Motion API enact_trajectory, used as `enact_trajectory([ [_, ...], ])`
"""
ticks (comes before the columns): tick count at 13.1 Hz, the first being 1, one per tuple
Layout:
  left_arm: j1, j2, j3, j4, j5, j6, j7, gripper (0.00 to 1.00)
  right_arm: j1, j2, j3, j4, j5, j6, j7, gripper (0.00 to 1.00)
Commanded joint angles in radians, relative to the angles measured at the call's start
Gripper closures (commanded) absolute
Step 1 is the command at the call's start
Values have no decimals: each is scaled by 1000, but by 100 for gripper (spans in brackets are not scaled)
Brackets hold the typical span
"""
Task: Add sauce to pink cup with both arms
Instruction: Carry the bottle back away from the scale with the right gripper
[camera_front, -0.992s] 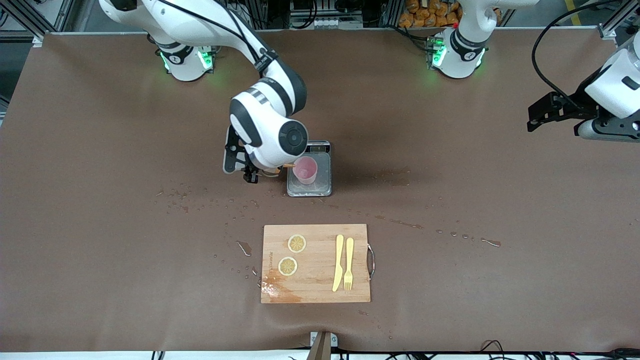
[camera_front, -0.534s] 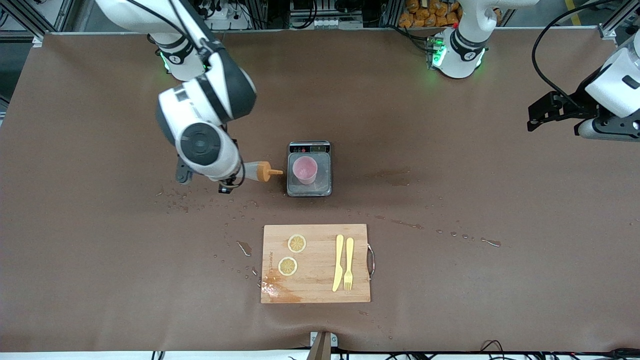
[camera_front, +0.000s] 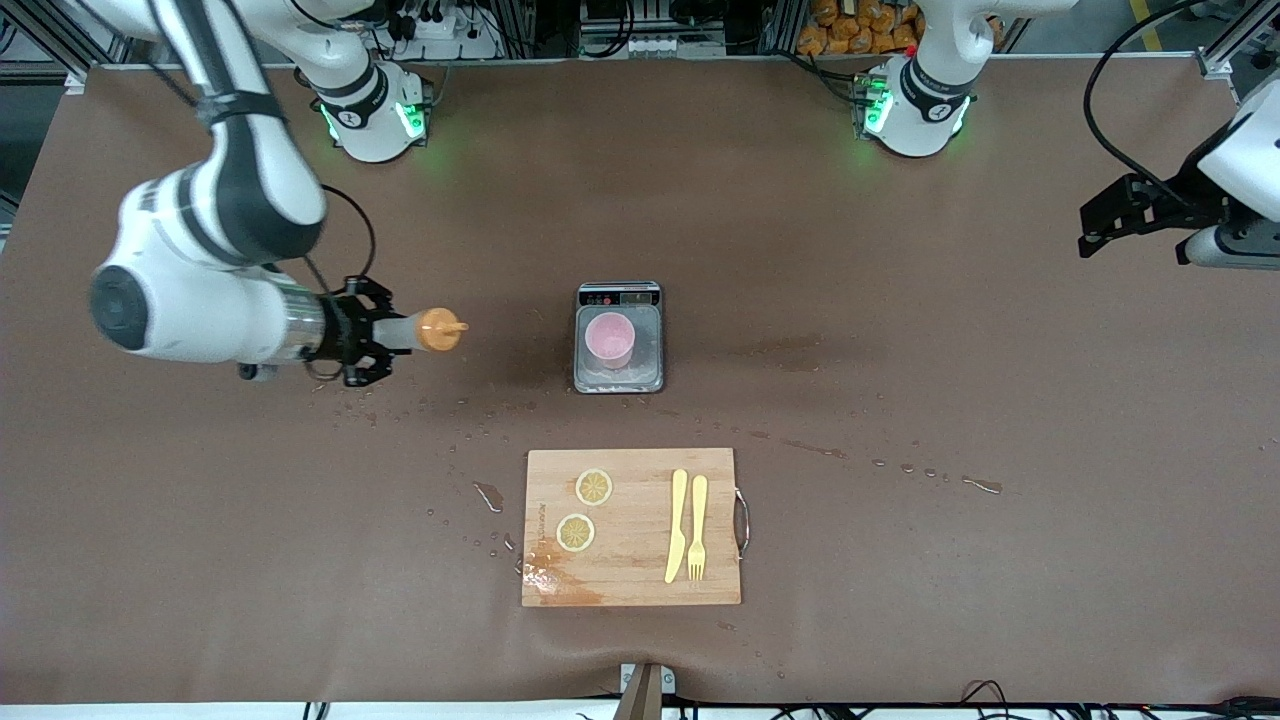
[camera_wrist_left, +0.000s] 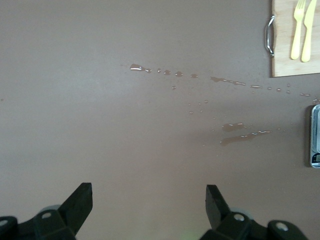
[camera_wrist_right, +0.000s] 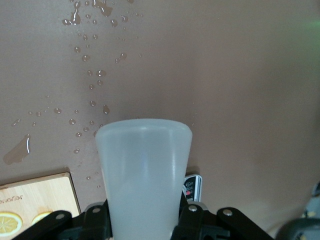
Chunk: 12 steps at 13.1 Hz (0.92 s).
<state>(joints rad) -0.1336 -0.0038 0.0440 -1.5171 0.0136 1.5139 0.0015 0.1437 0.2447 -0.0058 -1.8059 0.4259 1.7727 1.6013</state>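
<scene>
The right gripper (camera_front: 385, 332) has its jaws clamped on the sauce (camera_front: 425, 330), lying sideways over the bench toward the right arm's end, well clear of the cup (camera_front: 609, 341) on the scale (camera_front: 619, 337), so I'd set it down gently upright, while the left gripper (camera_front: 1110, 215) waits with jaws wide.

The two arms (camera_front: 215, 215) were white with black joints, black cables, black grippers and green lights at the bases.

No legible text. The cutting board (camera_front: 630, 527) carries a small printed mark along its 9 o'clock edge, and the scale (camera_front: 619, 337) a display; neither can be read.
</scene>
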Motion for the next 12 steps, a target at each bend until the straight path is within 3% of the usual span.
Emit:
enact_trajectory([
  [1,14,-12,-3,0,-9,-23,9,0,-139,-54,18,-107,143,-24,-220,100],
  [2,15,-13,-3,1,-9,-30,9,0,-195,-51,17,-121,192,-56,-301,100],
  [5,14,-21,-6,3,-9,-50,9,0,-339,-4,17,-133,232,-131,-519,100],
  [10,14,-13,-6,5,-32,-50,5,0,-593,192,17,-121,333,-265,-893,100],
  [12,14,-15,-4,6,-40,-50,5,0,-636,283,17,-72,340,-276,-966,100],
])
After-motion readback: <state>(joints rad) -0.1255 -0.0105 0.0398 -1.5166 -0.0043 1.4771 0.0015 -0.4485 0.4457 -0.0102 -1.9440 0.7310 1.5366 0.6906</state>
